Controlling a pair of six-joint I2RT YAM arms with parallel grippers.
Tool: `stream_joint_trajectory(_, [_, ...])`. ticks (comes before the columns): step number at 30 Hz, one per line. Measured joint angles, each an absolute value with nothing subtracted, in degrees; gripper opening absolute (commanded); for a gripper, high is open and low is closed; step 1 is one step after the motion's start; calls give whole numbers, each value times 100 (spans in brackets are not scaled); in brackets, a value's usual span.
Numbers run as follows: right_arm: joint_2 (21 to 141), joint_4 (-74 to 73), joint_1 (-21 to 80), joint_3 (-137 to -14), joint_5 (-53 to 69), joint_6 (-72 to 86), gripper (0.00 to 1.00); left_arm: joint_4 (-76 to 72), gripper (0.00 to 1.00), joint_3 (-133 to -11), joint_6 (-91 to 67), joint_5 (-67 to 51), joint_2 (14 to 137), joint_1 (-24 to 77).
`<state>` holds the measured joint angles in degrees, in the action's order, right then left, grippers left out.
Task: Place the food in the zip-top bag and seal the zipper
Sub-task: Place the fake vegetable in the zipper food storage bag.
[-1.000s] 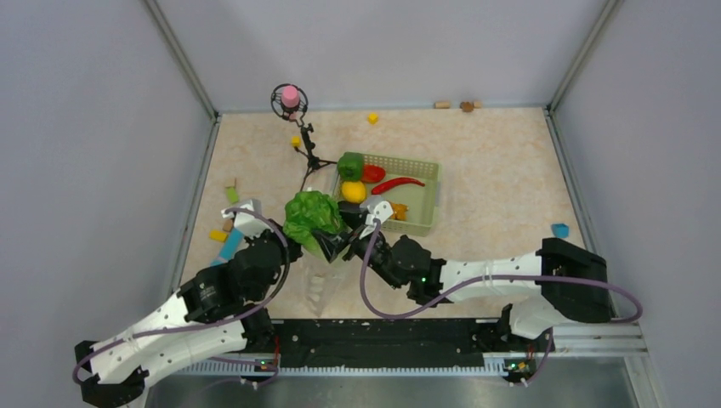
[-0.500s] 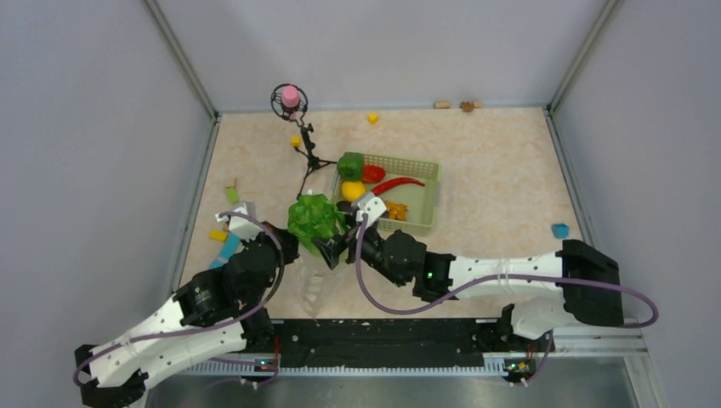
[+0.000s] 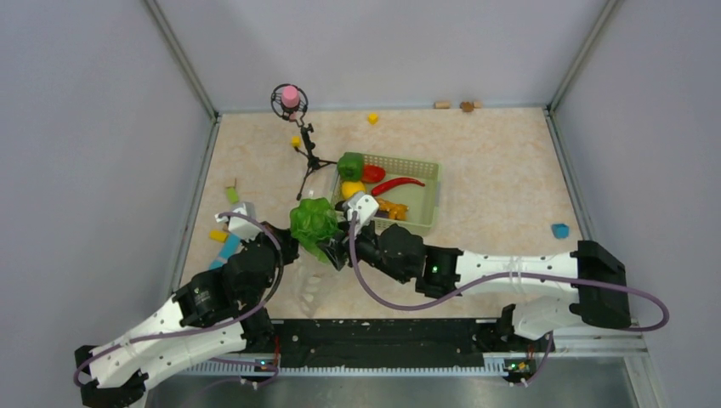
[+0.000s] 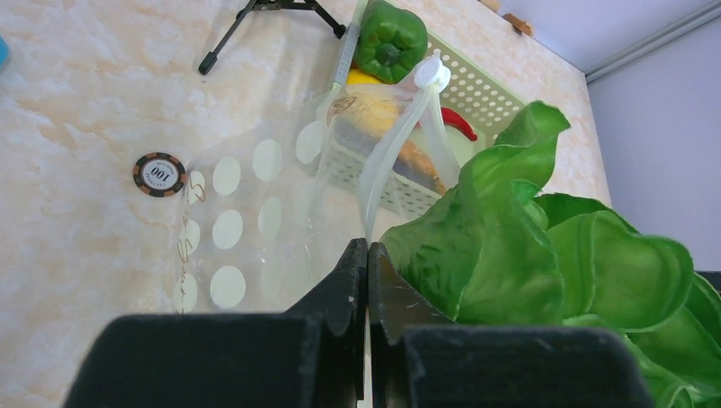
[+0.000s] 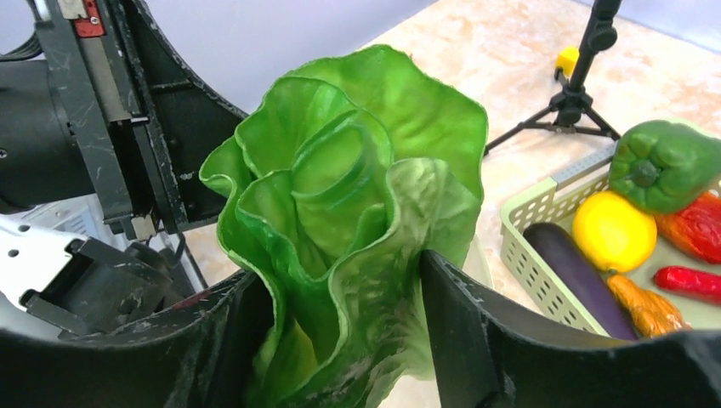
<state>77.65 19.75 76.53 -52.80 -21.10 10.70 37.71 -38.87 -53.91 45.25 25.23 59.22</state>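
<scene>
left hand (image 4: pixel 366 255): pressed together, pinching zip-top bag (image 4: pixel 255 212) at its mouth strip, likely keeping it open for loading. right hand (image 5: pixel 342 280): clamps cabbage (image 5: pixel 349 161) beside bag mouth; other food in green basket (image 5: pixel 531 242).

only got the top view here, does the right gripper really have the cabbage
Observer: Yes. In the right wrist view the cabbage sits clamped in the right gripper, jaws pressed to both its sides.
Operator: and the left one, is it on the bag
Observer: The left wrist view shows the left gripper shut on the bag at its mouth edge, with the zipper strip rising from the closed jaws.
Operator: anything in the basket i cant see
Observer: An eggplant lies in the basket, beside the lemon.
</scene>
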Motion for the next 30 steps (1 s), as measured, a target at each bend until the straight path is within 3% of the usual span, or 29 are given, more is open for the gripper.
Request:
stream_joint_trajectory(10, [8479,976,7651,-6180,-2547,1269,15,3752,0,-3732,-5205,4414,2342,5896])
stream_joint_trajectory(12, [8724,642,7651,-6460,-2749,1369,0,3763,0,-3701,-5166,4397,2300,5896])
stream_joint_trajectory(20, [9513,-637,7655,-7105,-3111,1747,0,3601,0,-3693,-5122,4145,1868,5896])
stream_joint_trajectory(26, [9695,-880,7669,-7218,-2576,1653,0,3461,0,-3594,-5057,4010,1712,5898])
stream_joint_trajectory(27, [9695,-880,7669,-7218,-2482,1643,5,3448,0,-3592,-5050,4001,1715,5898])
stream_joint_trajectory(28, [9695,-884,7669,-7218,-2375,1619,18,3424,0,-3594,-5041,3990,1715,5898])
stream_joint_trajectory(29, [9695,-882,7671,-7218,-2318,1608,41,3415,0,-3594,-5039,3988,1715,5898])
stream_joint_trajectory(30, [9695,-882,7671,-7218,-2268,1610,52,3415,0,-3594,-5037,3986,1721,5898])
